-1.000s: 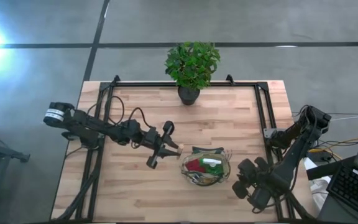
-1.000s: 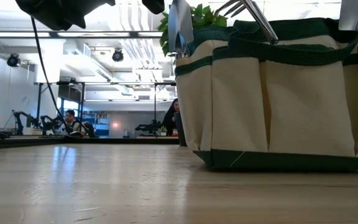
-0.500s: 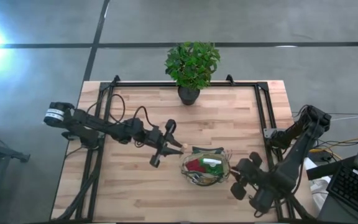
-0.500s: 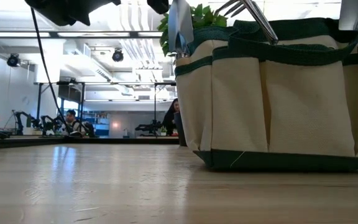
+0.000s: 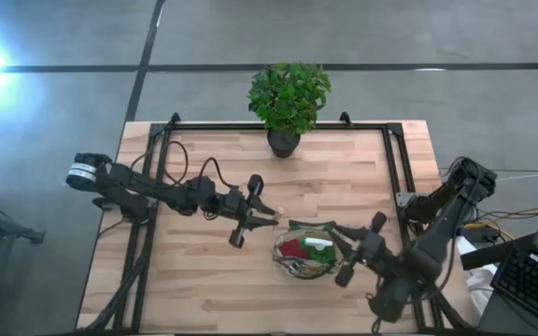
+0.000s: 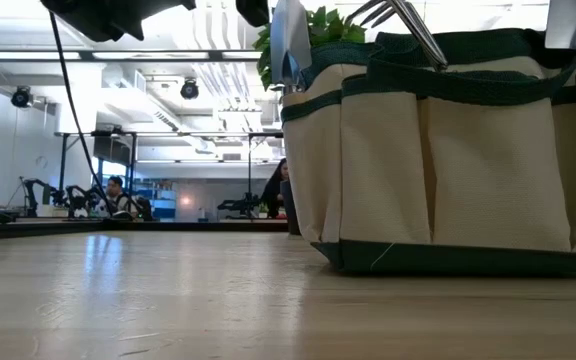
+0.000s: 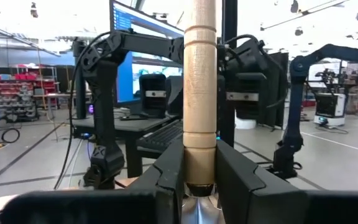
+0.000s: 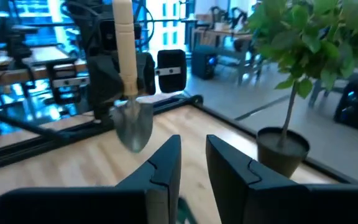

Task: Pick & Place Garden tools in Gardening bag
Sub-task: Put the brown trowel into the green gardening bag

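Currently, status by item:
Trowel (image 8: 128, 93): wooden handle clamped in left gripper (image 5: 253, 213), blade hanging down, raised over the table just left of the bag.
Gardening bag (image 5: 309, 252): near-centre of table (image 5: 344, 177); red scoop (image 5: 293, 248) and other tools inside.
Left gripper: closed on trowel handle.
Right gripper (image 5: 351, 250): at bag's right rim; fingers slightly apart, holding nothing visible.
Potted plant (image 5: 288, 101): far edge, well apart from bag.

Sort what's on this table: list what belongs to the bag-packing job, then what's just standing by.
Job:
- gardening bag, tools already inside
- trowel, wooden handle clamped in the left gripper beside the bag
- right gripper, at the bag's other side, holding nothing

Standing by:
- potted plant, at the table's far edge
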